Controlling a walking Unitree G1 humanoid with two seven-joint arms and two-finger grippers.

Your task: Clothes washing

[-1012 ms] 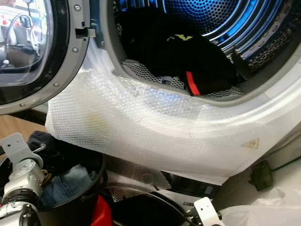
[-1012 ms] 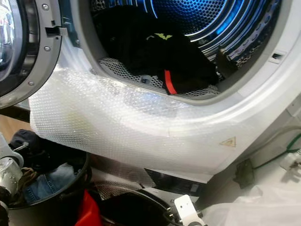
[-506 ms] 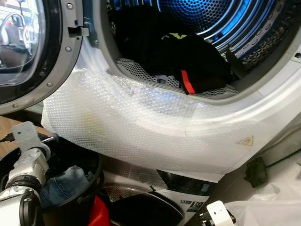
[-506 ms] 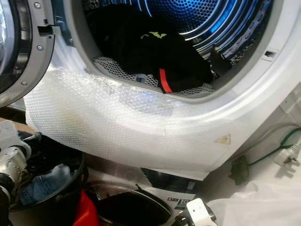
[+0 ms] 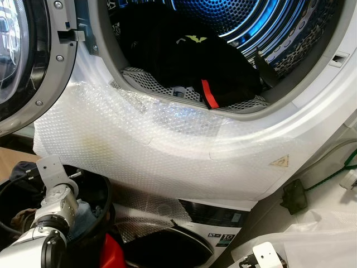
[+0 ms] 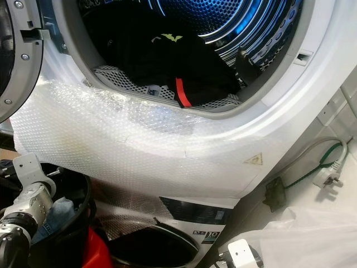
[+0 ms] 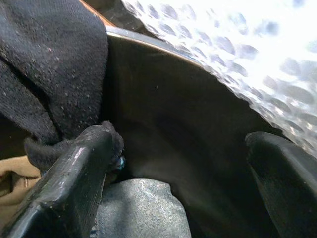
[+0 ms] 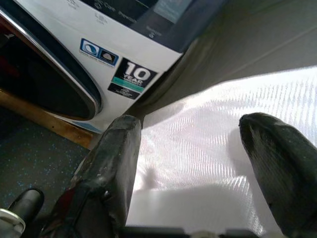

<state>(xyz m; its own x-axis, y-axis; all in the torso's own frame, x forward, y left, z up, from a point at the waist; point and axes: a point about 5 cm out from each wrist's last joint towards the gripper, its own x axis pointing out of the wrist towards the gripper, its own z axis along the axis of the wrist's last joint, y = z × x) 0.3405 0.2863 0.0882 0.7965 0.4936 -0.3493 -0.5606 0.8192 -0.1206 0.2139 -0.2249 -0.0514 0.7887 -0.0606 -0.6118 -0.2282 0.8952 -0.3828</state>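
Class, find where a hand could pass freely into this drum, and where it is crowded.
Free: the upper drum, above the black clothes and inside the door ring. Crowded: the drum's bottom, where the clothes pile against the lint filter, and the laundry basket around the left gripper.

The left gripper (image 7: 173, 168) sits inside the basket (image 5: 109, 192), clothes (image 7: 49, 64) touching one finger; the open drum (image 5: 223, 33) lies above it.

You see a sheet of bubble wrap (image 5: 156, 151) taped across the machine's front, a plug (image 6: 325, 176) on its green-and-grey cable, and white plastic sheeting (image 8: 208, 148) on the floor.
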